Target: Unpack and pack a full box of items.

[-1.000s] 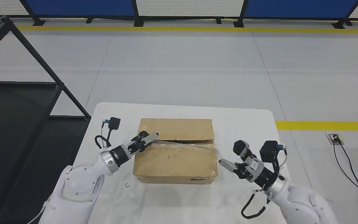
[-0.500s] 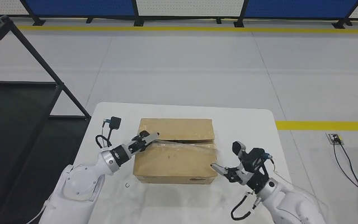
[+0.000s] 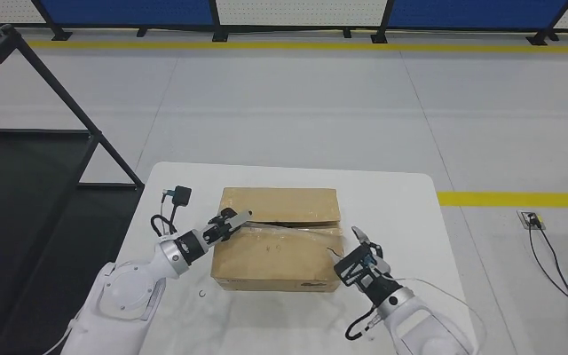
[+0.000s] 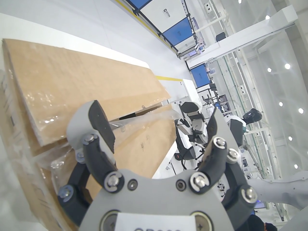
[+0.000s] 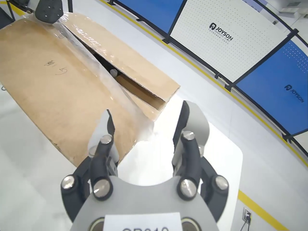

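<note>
Cardboard box (image 3: 280, 253): on the white worktop (image 3: 390, 195), top flaps parted along a seam of clear tape (image 5: 101, 73).
Left end effector (image 3: 232, 217): fingers apart, one pad on the tape at the box's end.
Right end effector (image 5: 148, 118): fingers apart, just beside the opposite end, facing the tape's tail.

The right gripper (image 5: 148, 115) has its fingers spread wide at one end of the cardboard box (image 5: 55, 82), which lies on the white table (image 5: 216, 159), short of one rounded corner. The box's two top flaps stand slightly apart. A crumpled strip of clear tape (image 5: 101, 73) runs along the seam. In the gap sits a small white object (image 5: 113, 72). At the far end, the left gripper (image 5: 48, 10) rests a black pad on the tape. Blue and white panels (image 5: 216, 25) stand behind a yellow floor line (image 5: 199, 72).
</note>
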